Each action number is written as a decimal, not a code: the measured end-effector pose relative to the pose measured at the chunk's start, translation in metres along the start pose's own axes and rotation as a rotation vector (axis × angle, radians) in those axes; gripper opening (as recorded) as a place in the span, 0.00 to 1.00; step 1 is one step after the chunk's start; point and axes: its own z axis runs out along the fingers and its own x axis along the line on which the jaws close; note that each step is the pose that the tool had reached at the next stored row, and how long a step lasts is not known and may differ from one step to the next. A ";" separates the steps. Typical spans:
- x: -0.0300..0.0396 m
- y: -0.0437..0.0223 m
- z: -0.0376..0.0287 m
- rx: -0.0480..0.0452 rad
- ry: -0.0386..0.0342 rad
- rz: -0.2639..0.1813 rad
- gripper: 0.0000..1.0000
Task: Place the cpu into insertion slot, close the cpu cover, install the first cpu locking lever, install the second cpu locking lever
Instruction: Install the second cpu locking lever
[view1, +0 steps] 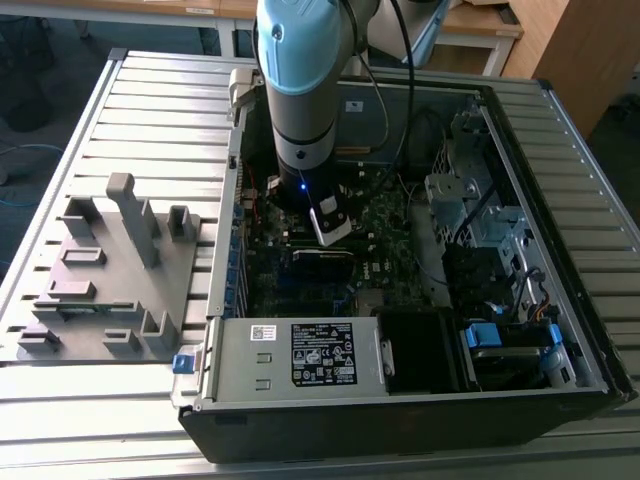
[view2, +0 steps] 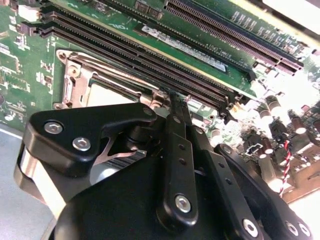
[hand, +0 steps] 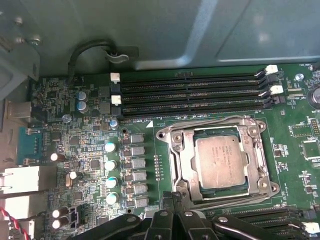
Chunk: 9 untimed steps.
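Note:
The cpu (hand: 221, 161) lies flat in the insertion slot (hand: 263, 176) on the green board. The silvery cpu cover (hand: 183, 150) is down around it, so the chip shows through its window. Thin metal levers run along two opposite sides of the socket, one of them (hand: 230, 200) on the side nearest my fingers. My gripper (hand: 173, 198) hovers just off that side, near a corner, with its black fingers (view2: 176, 125) pressed together and nothing visible between them. In the second wrist view the cpu (view2: 107, 95) and cover (view2: 75, 75) sit just left of the fingertips. In the exterior view the gripper (view1: 330, 226) reaches down into the open computer case.
Long black memory slots (hand: 190, 92) run beside the socket, with capacitors (hand: 110, 165) on another side. The case walls (view1: 560, 230), a drive cage (view1: 470, 200) and cables hem the board in. A grey fixture (view1: 110, 270) stands on the slatted table at the exterior view's left.

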 end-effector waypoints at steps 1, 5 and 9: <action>-0.0001 0.0003 -0.0007 -0.0004 -0.0002 0.000 0.10; -0.0004 0.0014 -0.0057 0.0003 -0.0001 0.000 0.10; -0.0011 0.0041 -0.0167 0.0003 -0.0001 0.000 0.10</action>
